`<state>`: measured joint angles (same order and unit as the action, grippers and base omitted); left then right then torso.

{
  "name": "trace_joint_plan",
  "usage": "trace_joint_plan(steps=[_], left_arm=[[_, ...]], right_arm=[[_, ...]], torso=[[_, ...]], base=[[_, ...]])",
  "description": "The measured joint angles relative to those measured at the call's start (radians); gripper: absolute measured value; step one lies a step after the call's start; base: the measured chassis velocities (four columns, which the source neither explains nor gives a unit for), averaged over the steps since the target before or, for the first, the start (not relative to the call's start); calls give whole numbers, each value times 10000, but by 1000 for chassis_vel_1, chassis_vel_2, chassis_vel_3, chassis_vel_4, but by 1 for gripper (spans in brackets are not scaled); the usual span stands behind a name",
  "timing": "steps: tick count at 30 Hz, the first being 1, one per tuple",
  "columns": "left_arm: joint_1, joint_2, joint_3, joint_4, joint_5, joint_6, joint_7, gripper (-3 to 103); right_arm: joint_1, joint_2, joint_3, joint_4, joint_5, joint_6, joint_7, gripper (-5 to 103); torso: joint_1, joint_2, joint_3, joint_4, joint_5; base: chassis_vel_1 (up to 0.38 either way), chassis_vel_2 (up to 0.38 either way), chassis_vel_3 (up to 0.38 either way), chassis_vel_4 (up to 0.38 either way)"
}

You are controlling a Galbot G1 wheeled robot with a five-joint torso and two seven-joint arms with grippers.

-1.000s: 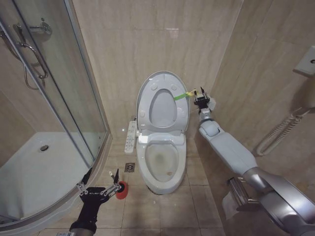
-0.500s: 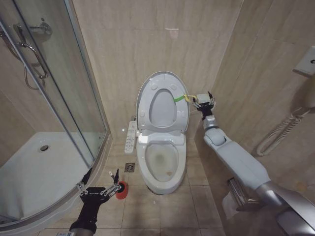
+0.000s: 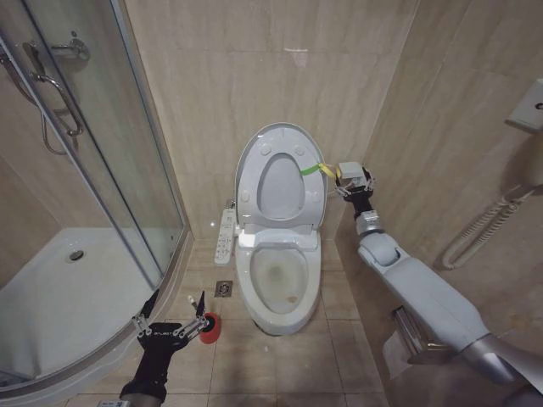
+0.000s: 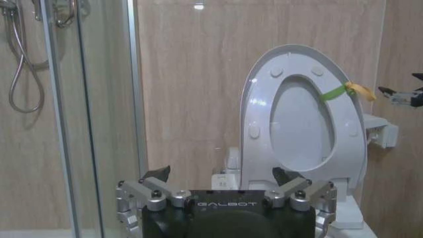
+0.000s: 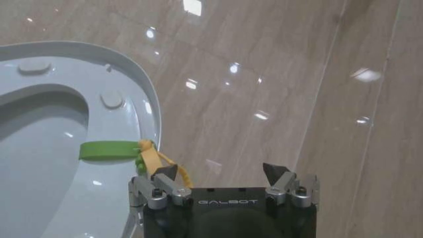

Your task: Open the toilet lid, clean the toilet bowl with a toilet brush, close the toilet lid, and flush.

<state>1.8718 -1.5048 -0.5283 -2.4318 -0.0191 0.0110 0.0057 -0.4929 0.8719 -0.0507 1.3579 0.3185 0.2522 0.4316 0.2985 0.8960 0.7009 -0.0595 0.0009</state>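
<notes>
The toilet lid [image 3: 280,174] stands upright against the wall, with a green band [image 3: 310,168] and a yellow loop on its right edge. Below it the toilet bowl [image 3: 277,280] lies uncovered, a little stained inside. My right gripper [image 3: 349,180] hovers open just right of the lid's edge. In the right wrist view the right gripper [image 5: 220,172] holds nothing, and the yellow loop [image 5: 153,159] hangs beside one finger. My left gripper [image 3: 176,303] is open well above the floor. The toilet brush in its red holder [image 3: 210,328] sits on the floor. The lid [image 4: 304,109] also shows in the left wrist view.
A curved glass shower door [image 3: 102,170] and white shower tray [image 3: 68,288] fill the left side. The bidet control panel [image 3: 226,233] sticks out left of the bowl, above a floor drain [image 3: 224,288]. A paper holder [image 3: 411,332] and a hose [image 3: 484,225] hang on the right wall.
My right gripper has drawn back from the lid's banded edge, to the right and slightly down. The lid stays upright and the left arm has not moved.
</notes>
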Motion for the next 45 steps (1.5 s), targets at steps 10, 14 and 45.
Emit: trace_joint_plan(steps=[10, 14, 45], left_arm=[[0, 0, 0, 0, 0, 0, 1, 100], [0, 0, -1, 0, 0, 0, 1, 100], [0, 0, -1, 0, 0, 0, 0, 100]], right_arm=[[-1991, -633, 1335, 2045, 528, -399, 141, 85], [-3019, -804, 1879, 2809, 692, -450, 152, 86], [-7106, -80, 4253, 5887, 410, -542, 230, 77]], torso=[[0, 0, 0, 0, 1], [-1, 0, 0, -2, 1], [0, 0, 0, -2, -1]], base=[[0, 0, 0, 0], [0, 0, 0, 0], [0, 0, 0, 0]])
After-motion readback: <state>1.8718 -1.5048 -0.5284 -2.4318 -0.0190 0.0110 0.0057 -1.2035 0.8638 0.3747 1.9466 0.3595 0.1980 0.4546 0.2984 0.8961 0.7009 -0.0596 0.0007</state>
